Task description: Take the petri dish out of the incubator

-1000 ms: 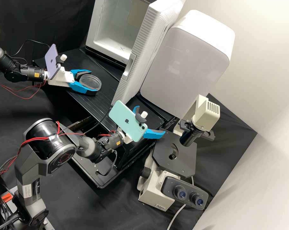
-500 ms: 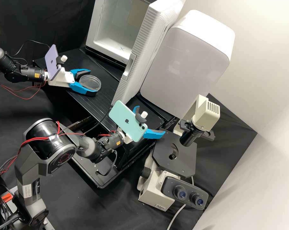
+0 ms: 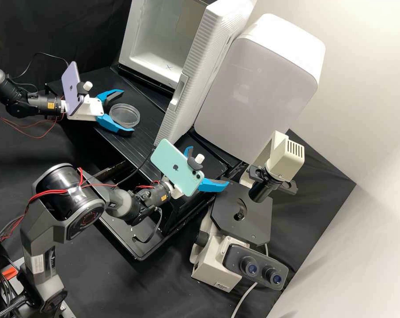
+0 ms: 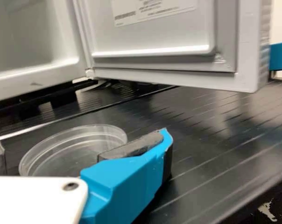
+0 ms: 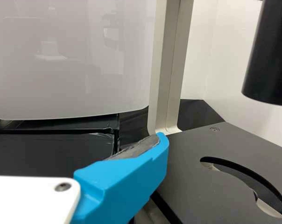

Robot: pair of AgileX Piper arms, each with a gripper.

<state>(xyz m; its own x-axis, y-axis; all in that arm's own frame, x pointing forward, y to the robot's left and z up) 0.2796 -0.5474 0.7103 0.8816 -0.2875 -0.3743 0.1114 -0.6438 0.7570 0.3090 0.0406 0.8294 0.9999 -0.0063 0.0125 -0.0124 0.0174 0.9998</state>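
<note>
Label (image 4: 152,9) on incubator (image 4: 155,60) door, unreadable.

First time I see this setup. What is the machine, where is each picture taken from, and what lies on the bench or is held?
Two robot arms work at a black bench. The high view looks down from a fixed camera; each wrist view comes from a camera on one arm. The left gripper is open around a clear petri dish, which lies on the bench before the open white incubator; nothing is held. The right gripper, open and empty, hangs by a microscope.
</note>
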